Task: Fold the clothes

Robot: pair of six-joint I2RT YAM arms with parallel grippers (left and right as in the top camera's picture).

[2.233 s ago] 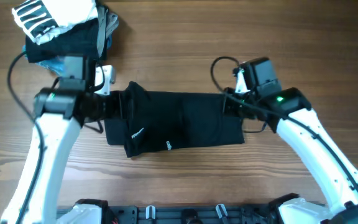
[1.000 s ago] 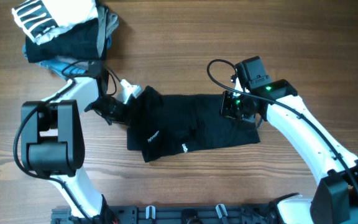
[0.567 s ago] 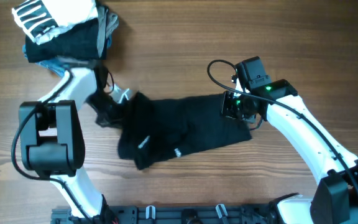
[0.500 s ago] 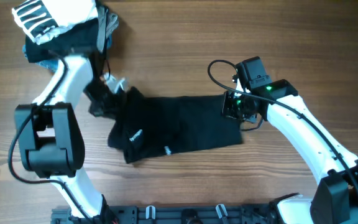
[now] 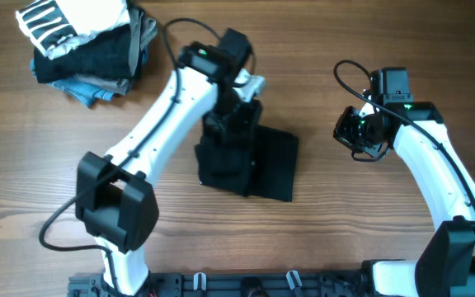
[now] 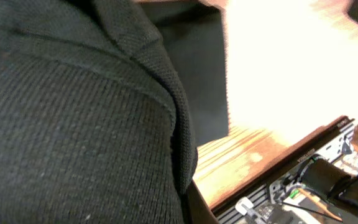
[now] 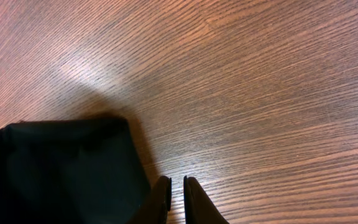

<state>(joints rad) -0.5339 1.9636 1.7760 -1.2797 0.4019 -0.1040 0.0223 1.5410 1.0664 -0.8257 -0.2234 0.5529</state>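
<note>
Wood table (image 5: 345, 49). Soft black T-shirt (image 5: 275, 161) folded, centre; my L gripper (image 5: 231, 128) at its 11 o'clock, gripping it; R gripper (image 7: 176, 190) at 3 o'clock, clenched, empty.

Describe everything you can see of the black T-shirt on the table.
The black T-shirt lies folded into a compact, roughly rectangular bundle near the middle of the wooden table, with its layers piled thicker on the left half. Up close, the fabric is a fine knit with a stitched hem. The left gripper holds its upper left part up off the table; nothing else touches it.
</note>
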